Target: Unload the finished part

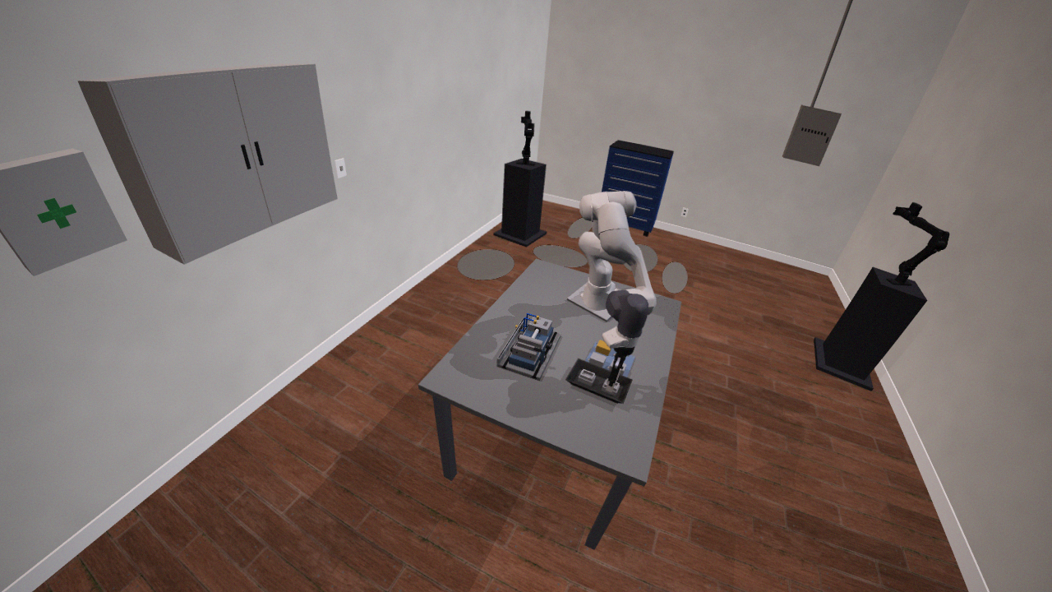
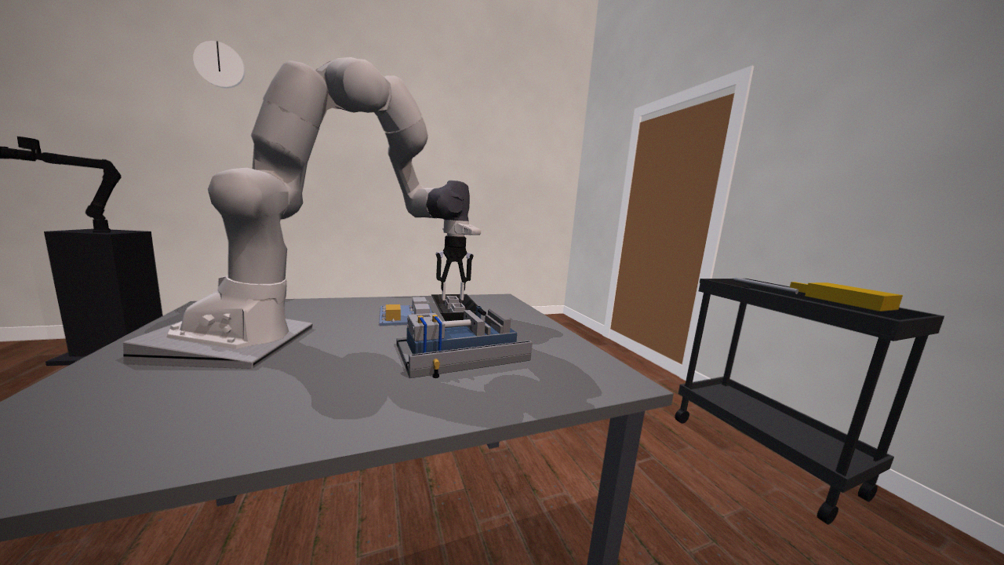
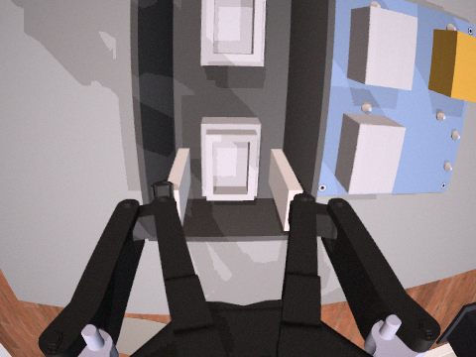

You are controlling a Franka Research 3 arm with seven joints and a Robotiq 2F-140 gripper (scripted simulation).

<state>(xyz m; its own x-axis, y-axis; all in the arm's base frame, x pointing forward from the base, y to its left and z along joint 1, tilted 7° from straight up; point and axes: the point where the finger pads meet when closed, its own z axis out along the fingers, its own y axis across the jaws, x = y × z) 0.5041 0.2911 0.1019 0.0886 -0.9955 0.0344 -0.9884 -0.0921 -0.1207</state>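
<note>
The finished part [image 3: 230,162], a white block with a square pocket facing up, lies flat on the floor of the dark outfeed tray [image 3: 149,73] [image 1: 622,395]. My gripper [image 3: 230,166] [image 1: 613,373] [image 2: 453,286] is open and hangs just above the part. Its two pale pads stand on either side of the part, with a gap at each side. A second white pocketed part [image 3: 233,23] [image 1: 586,376] lies further along the same tray. The vise [image 1: 529,344] [image 2: 463,333] stands to the left on the table and its jaws hold no part.
A blue plate [image 3: 423,133] beside the tray carries two white blanks [image 3: 384,47] [image 3: 371,153] and a yellow block [image 3: 452,62] [image 2: 392,309]. The arm's base [image 2: 231,322] is at the table's back. A black cart [image 2: 807,315] with a yellow bar [image 2: 845,295] stands off to the right.
</note>
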